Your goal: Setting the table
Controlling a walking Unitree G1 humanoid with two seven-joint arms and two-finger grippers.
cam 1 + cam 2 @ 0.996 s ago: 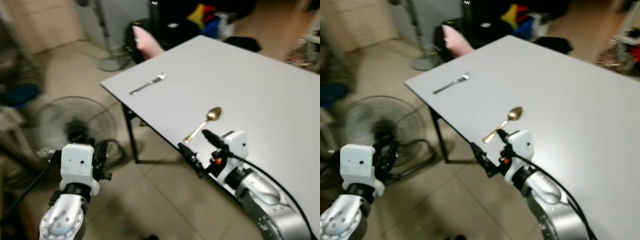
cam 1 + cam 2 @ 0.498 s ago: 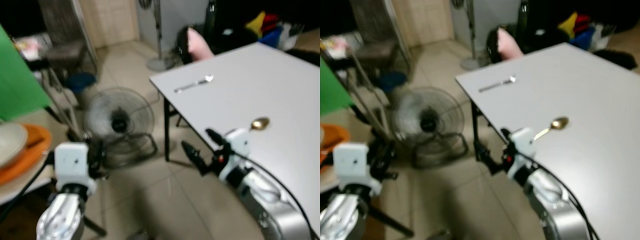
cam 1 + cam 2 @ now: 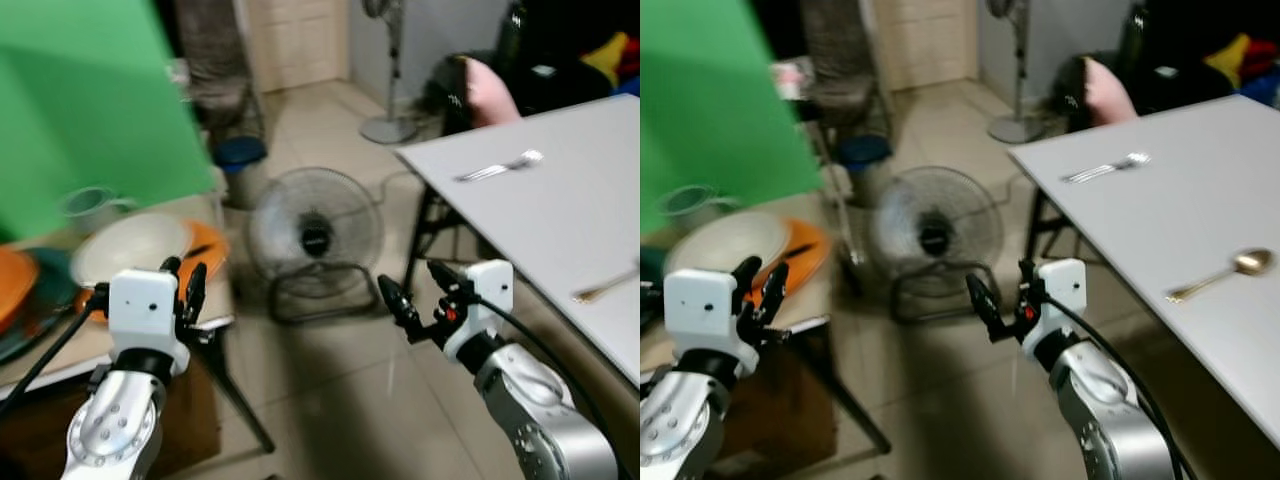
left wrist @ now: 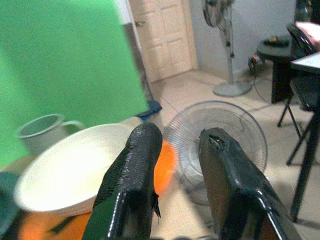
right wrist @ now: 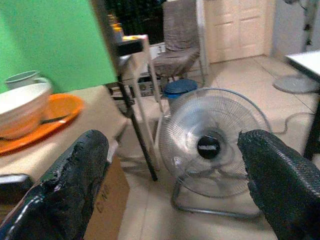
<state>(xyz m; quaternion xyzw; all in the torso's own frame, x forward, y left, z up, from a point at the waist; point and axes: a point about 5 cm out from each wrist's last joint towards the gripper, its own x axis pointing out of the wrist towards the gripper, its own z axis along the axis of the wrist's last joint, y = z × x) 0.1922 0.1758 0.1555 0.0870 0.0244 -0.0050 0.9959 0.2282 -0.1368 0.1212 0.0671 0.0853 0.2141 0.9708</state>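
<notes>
Two grippers raised in front of robot, both empty. Left gripper (image 3: 183, 290) fingers slightly parted, near edge of beige side table (image 3: 820, 283) carrying cream round bowl (image 3: 128, 247) on orange plate (image 3: 210, 243), pale green mug (image 4: 44, 131) behind bowl. Right gripper (image 3: 423, 292) fingers spread wide, above tiled floor, facing round metal floor fan (image 3: 314, 225). Silver fork (image 3: 498, 166) and gold spoon (image 3: 1220, 274) lie well apart on white rectangular table (image 3: 1160, 210).
</notes>
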